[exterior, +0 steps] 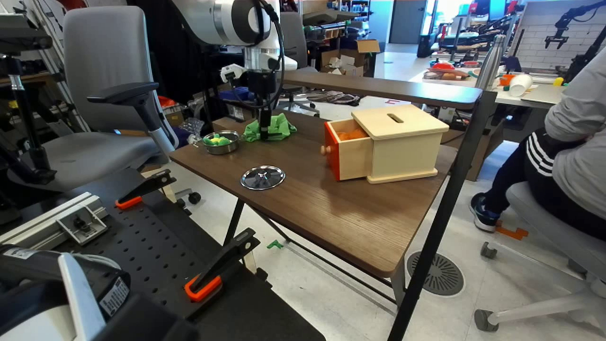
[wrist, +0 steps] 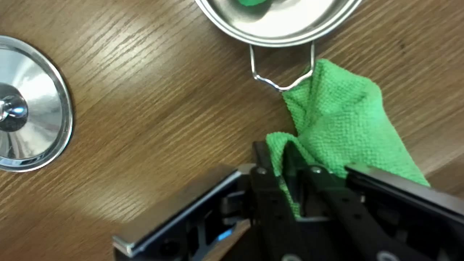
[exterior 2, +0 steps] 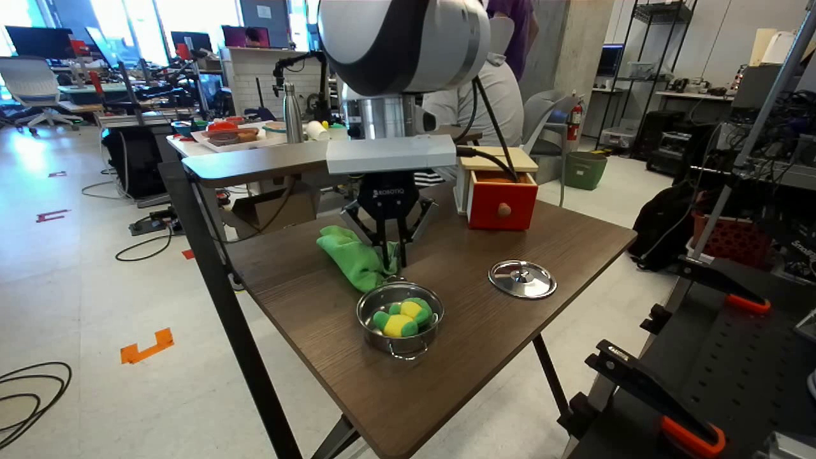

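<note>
One fold of cloth (wrist: 351, 123) sits between the fingers (wrist: 261, 156) of the gripper (wrist: 276, 154); whether it is pinched is unclear.

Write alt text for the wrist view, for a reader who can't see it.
The black tool has a fold of green cloth between its fingers, though whether it grips it is unclear. A metal pot, cut off by the top edge, and a shiny lid, cut off at left, rest on the wooden table.
</note>
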{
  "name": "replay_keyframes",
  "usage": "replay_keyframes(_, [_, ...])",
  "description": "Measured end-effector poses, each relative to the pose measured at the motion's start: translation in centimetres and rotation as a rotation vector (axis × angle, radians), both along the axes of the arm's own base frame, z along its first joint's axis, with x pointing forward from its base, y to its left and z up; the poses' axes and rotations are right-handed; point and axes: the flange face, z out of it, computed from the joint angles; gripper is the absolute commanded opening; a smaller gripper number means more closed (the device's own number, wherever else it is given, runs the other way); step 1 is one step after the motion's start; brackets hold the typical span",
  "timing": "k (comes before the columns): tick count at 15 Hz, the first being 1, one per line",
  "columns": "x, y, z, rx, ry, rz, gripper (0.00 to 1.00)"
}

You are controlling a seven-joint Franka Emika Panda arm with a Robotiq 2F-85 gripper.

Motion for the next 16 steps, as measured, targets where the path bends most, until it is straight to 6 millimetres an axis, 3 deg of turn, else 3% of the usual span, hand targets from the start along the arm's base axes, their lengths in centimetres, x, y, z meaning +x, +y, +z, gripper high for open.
replay_keyframes(6, [0.0,0.5,0.3,0.001,-0.006,0.008,0.98])
replay_keyframes(10, [0.3,1.7,2.1,0.012,-0.041,0.022,1.00])
replay_keyframes(13, [0.2,2.8,5.2,0.036,-0.076,0.031,1.00])
replay_keyframes(16, [-1.4,4.2,9.2,0.064,-0.096,0.049,1.00])
